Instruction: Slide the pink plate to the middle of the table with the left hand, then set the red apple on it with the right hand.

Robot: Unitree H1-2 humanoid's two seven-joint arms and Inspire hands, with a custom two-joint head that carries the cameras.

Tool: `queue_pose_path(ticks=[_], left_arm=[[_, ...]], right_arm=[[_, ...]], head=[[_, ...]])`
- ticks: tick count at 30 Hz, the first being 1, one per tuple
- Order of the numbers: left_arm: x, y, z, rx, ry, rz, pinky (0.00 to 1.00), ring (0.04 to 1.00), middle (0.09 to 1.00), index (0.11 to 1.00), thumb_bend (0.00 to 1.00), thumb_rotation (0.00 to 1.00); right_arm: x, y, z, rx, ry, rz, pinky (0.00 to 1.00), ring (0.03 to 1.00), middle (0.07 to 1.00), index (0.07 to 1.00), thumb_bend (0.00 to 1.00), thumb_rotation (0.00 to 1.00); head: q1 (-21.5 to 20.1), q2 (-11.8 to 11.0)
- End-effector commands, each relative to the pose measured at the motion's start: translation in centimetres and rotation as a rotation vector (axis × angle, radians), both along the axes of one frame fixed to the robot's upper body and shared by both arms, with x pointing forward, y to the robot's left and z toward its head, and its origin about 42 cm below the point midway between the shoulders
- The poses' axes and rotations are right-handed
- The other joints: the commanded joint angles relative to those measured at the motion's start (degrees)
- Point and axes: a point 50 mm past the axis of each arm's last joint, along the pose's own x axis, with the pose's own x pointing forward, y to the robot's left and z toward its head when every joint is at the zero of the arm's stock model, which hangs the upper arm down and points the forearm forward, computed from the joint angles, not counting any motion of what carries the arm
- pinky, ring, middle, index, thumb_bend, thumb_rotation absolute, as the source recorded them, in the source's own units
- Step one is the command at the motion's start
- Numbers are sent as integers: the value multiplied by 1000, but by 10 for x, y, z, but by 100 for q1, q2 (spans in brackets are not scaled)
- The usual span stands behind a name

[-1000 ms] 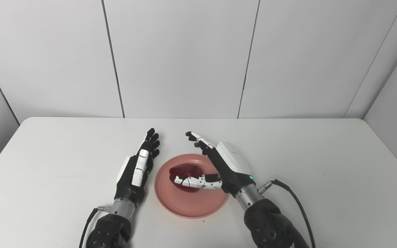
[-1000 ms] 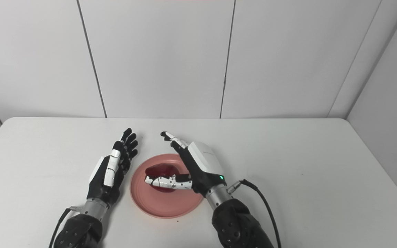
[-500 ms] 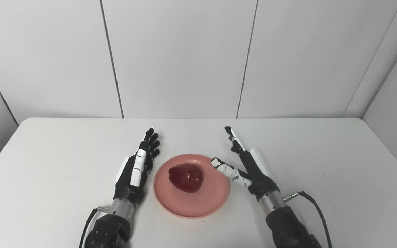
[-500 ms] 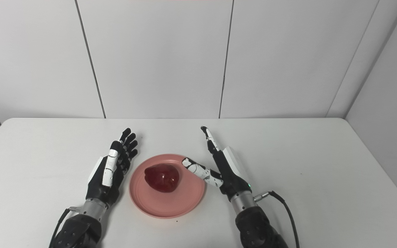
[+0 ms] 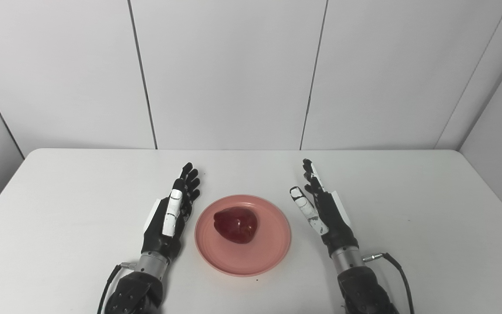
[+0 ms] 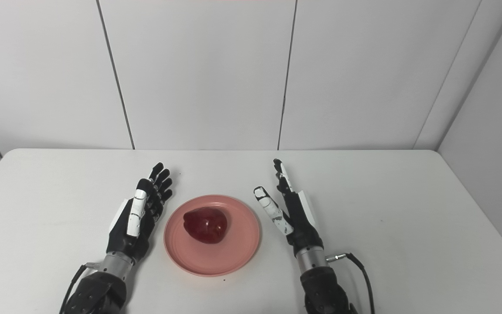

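- Lying low in the left-middle of the picture is the robot's black and white left hand. Its fingers are stretched out straight, close side by side, and point up toward the back wall. It holds nothing.
- This hand is just beside the left edge of the plate. I cannot tell if it touches the plate.
- Next, in the lower middle of the picture, is the round pink plastic plate. It sits flat on the smooth white table.
- On the plate is the shiny dark red apple. It rests a little up and left of the plate's middle. Nothing is touching the apple.
- To the right of the plate is the robot's black and white right hand. It is open, with its fingers straight and pointing up toward the back wall, and its white thumb sticking out toward the plate. It holds nothing.
- This hand is near the plate's right edge but apart from it, with a strip of bare table between them.
- A black cable comes off the right wrist and runs down to the bottom right of the picture.
- Behind the table, across the top of the picture, is a plain pale grey panel wall with thin dark seams.
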Motion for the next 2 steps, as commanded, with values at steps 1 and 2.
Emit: queue_pose_path(ticks=[1,2], left_arm=[[5,3,15,1,-83,-3,1000,1000,1000,1000,699,1000],[5,3,15,3,-85,-1,1000,1000,1000,1000,700,1000]], right_arm=[[3,4,16,40,-102,5,981,993,1000,1000,665,1000],[2,4,15,59,-99,1,981,995,1000,1000,663,1000]], head=[[-4,-1],[-3,-14]])
